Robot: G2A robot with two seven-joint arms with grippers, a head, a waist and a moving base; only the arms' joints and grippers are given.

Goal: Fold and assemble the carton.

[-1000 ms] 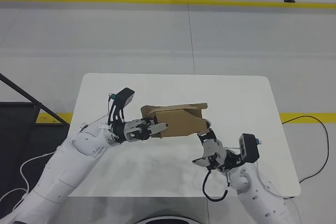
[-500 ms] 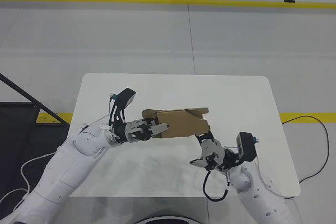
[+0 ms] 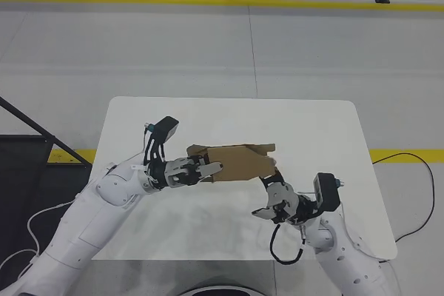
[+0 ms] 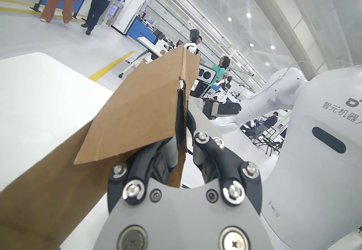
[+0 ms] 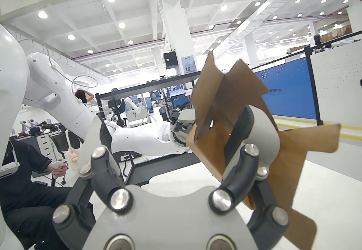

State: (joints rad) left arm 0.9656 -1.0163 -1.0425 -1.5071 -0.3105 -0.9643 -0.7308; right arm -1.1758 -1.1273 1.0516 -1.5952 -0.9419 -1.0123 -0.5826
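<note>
Currently the carton (image 3: 237, 163) is held in the air, well above mid-worktop (image 3: 318, 126), part-formed, with its long axis running side to side between the two arms. The left gripper (image 3: 207, 170) is clamped on the carton's left end; the left wrist view shows the fingers pinching a cardboard panel edge (image 4: 183, 132), with a loose flap (image 4: 141, 109) sticking up past them. The right gripper (image 3: 266, 196) is at the opposite end, at the corner nearer the robot, spread wide and gripping nothing. In the right wrist view one finger (image 5: 254, 126) sits in among the splayed end flaps (image 5: 234, 98), while the other finger stands apart from the cardboard. Key relation: the open flaps lie straight ahead of the right gripper, and the left arm anchors the far end along the same axis. Likely step is tucking the right-end flaps, so the right arm is the nearer one for it. Risk: pushing may slide the carton towards the left grip or buckle a flap.
</note>
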